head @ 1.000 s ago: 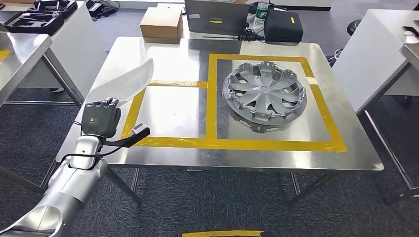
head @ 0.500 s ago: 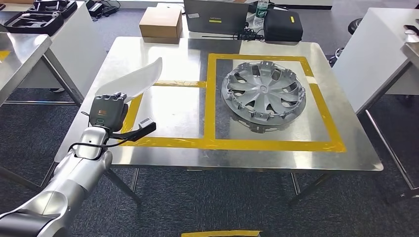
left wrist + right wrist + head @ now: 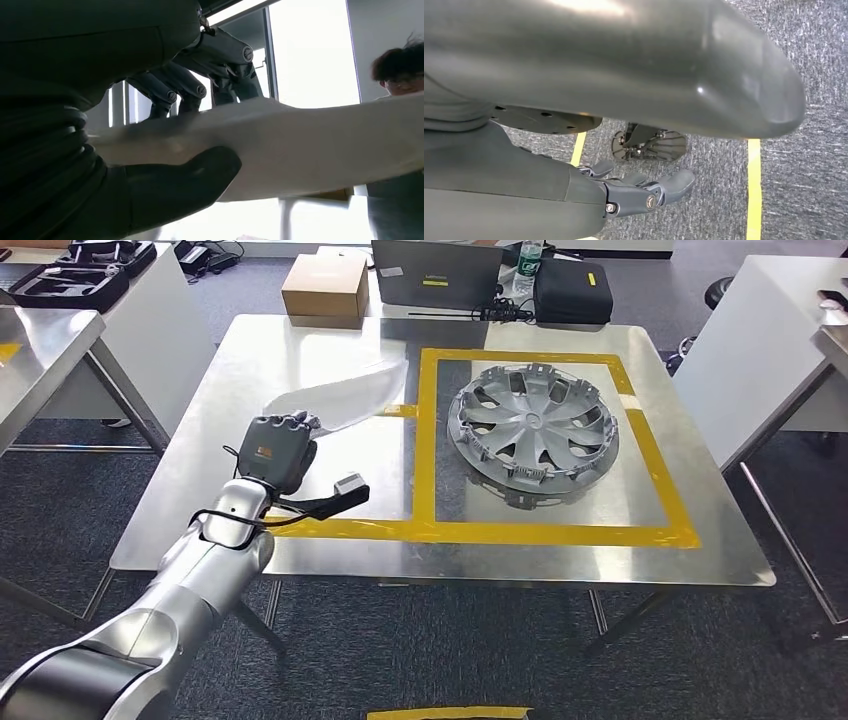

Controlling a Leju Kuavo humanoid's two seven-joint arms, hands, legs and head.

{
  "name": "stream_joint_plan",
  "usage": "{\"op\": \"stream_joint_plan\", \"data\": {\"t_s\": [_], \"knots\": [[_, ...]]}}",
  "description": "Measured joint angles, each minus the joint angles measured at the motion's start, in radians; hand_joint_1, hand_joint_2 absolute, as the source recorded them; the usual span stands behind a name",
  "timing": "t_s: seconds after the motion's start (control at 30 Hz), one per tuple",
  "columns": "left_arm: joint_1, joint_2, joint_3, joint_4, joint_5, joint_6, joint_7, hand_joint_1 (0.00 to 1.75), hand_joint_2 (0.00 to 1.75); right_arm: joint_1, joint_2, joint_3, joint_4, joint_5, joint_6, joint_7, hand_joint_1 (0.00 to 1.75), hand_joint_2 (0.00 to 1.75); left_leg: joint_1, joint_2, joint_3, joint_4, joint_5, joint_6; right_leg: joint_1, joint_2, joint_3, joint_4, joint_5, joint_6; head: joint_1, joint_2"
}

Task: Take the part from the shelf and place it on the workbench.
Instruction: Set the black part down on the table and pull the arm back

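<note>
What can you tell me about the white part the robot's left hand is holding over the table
The white part is a long, thin, slightly curved panel, pale and faintly translucent, like plastic, tapering toward its far tip. The left hand grips its near end, thumb under one face and fingers over the other. It is held above the steel workbench, over the left taped square, its tip reaching toward the yellow tape beside the silver hubcap. It looks clear of the surface.

Left hand (image 3: 278, 452) clenched, right hand (image 3: 639, 192) slack.

You've got one hubcap (image 3: 533, 432), one white curved part (image 3: 335, 403), one cardboard box (image 3: 325, 292), one laptop (image 3: 437, 272), one bottle (image 3: 527, 264).
</note>
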Motion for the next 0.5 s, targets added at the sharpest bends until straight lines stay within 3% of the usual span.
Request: {"op": "stream_joint_plan", "data": {"t_s": [0.13, 0.5], "knots": [[0.0, -0.002, 0.0, 0.007, 0.007, -0.02, -0.005, 0.0, 0.0, 0.001, 0.0, -0.002, 0.0, 0.006, 0.004, 0.0, 0.0, 0.0, 0.0, 0.0, 0.0, 0.0, 0.0, 0.0, 0.0, 0.0, 0.0, 0.0, 0.0, 0.0, 0.0, 0.0], [0.002, 0.01, 0.0, 0.009, 0.006, -0.024, -0.015, 0.0, 0.0, 0.0, 0.0, -0.002, 0.0, 0.026, 0.025, -0.006, 0.0, 0.0, 0.0, 0.0, 0.0, 0.0, 0.0, 0.0, 0.0, 0.0, 0.0, 0.001, 0.0, 0.0, 0.0, 0.0]]}}
